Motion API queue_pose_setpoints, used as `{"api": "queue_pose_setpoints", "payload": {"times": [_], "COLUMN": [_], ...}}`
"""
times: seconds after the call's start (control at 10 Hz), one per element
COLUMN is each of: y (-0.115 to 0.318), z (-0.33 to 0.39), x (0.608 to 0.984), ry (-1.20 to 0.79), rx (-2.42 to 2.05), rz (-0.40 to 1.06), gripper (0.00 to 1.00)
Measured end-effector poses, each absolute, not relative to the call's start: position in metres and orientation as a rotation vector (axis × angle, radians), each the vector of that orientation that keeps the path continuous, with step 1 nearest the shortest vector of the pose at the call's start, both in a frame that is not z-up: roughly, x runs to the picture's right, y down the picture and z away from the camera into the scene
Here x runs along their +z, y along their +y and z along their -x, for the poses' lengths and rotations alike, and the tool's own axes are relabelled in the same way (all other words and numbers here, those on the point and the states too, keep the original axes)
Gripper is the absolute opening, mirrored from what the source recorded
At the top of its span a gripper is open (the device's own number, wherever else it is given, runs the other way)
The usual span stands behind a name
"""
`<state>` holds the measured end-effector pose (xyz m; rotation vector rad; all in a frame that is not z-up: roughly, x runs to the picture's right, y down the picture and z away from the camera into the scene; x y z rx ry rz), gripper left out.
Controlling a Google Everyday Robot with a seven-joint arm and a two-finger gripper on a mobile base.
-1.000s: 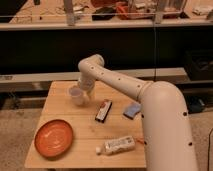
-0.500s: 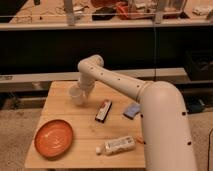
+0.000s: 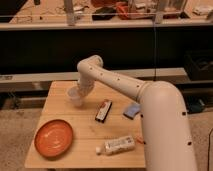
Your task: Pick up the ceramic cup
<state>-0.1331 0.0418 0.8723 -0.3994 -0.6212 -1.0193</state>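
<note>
The ceramic cup (image 3: 73, 99) is small and white, at the back left of the wooden table (image 3: 85, 131). My white arm reaches from the right over the table and bends down at its elbow. My gripper (image 3: 79, 92) is at the cup, right over its rim, and partly hides it. I cannot tell whether the cup still rests on the table.
An orange plate (image 3: 53, 137) lies at the front left. A white labelled bottle (image 3: 117, 145) lies on its side at the front. A black and red bar (image 3: 103, 110) and a blue object (image 3: 132, 110) lie mid-table. Shelving stands behind.
The gripper and the cup have shifted slightly left and down. Everything else on the table is unmoved.
</note>
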Motion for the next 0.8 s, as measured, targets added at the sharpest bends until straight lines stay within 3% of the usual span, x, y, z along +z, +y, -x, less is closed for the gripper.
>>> {"api": "queue_pose_setpoints", "payload": {"times": [0.8], "y": [-0.003], "z": [0.115], "x": [0.8], "ry": [-0.625], "rx": [-1.088], "rz": [0.392], "gripper": [0.02]}}
